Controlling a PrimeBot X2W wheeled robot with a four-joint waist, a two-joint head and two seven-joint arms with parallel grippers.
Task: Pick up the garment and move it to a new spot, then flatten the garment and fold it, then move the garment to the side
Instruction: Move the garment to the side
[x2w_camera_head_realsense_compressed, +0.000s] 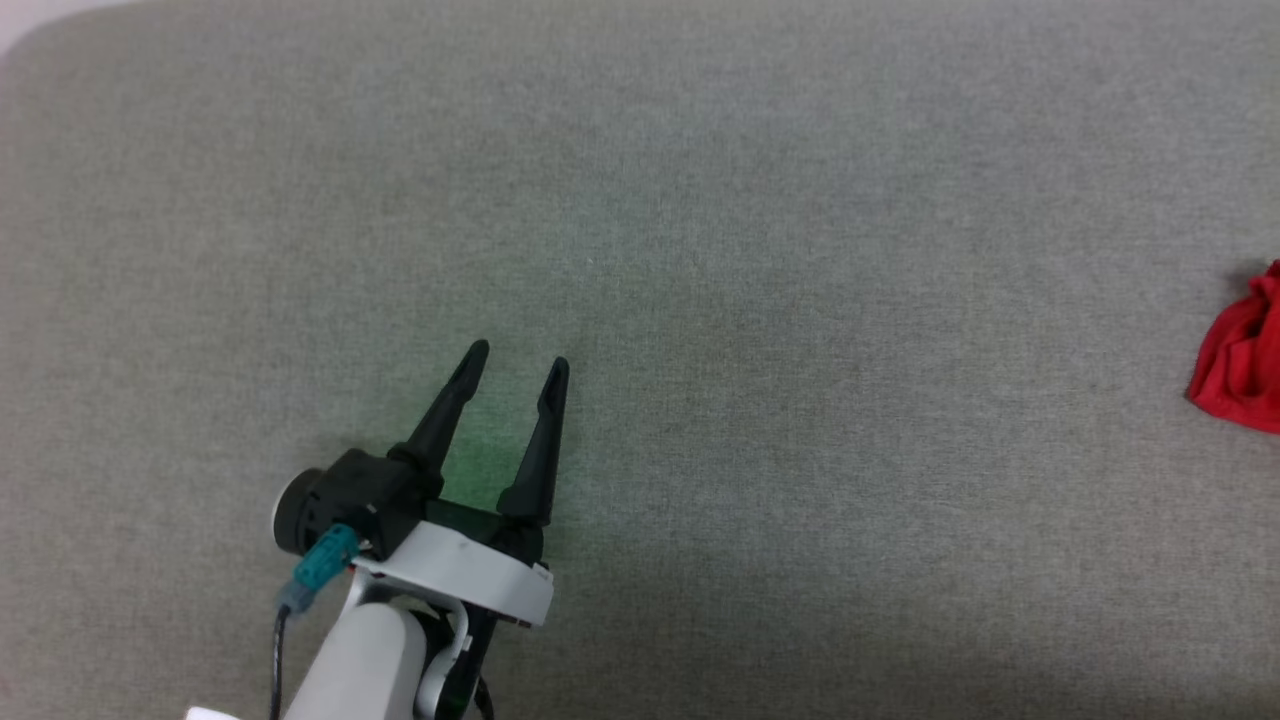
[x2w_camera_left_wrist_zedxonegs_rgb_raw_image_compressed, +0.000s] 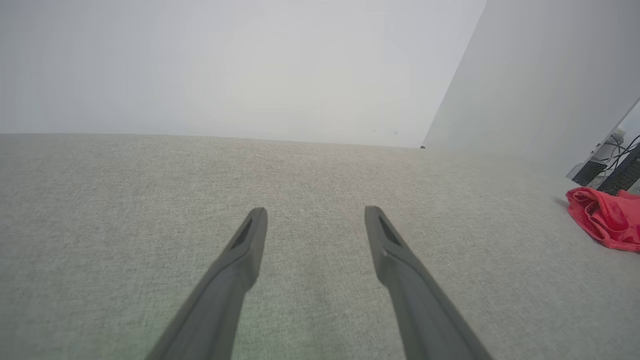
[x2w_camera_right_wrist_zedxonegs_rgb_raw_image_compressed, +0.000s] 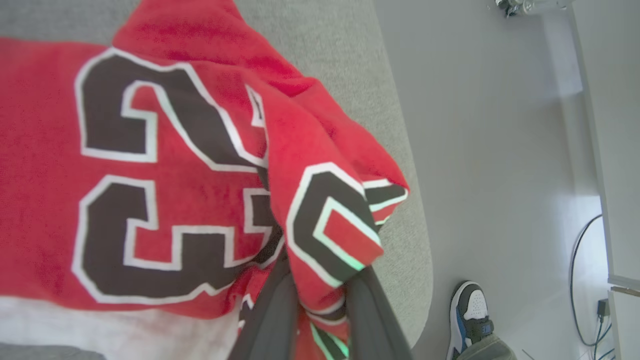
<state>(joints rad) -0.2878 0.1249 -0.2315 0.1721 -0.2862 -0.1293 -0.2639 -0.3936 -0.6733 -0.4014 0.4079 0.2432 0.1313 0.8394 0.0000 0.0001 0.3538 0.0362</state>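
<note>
Red jersey-style T-shirt (x2w_camera_right_wrist_zedxonegs_rgb_raw_image_compressed: 165, 200) with black white-edged numerals sits bunched at the grey fabric tabletop's (x2w_camera_head_realsense_compressed: 700, 250) right edge. It is well right of the spread, empty left gripper (x2w_camera_head_realsense_compressed: 519, 355). The nearer right gripper (x2w_camera_right_wrist_zedxonegs_rgb_raw_image_compressed: 322, 280) pinches a fold.

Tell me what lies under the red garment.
The grey surface shows around the garment, which seems to lie on it. The right end effector pinches a fold of it. Whatever sits beneath the cloth's middle is covered.
</note>
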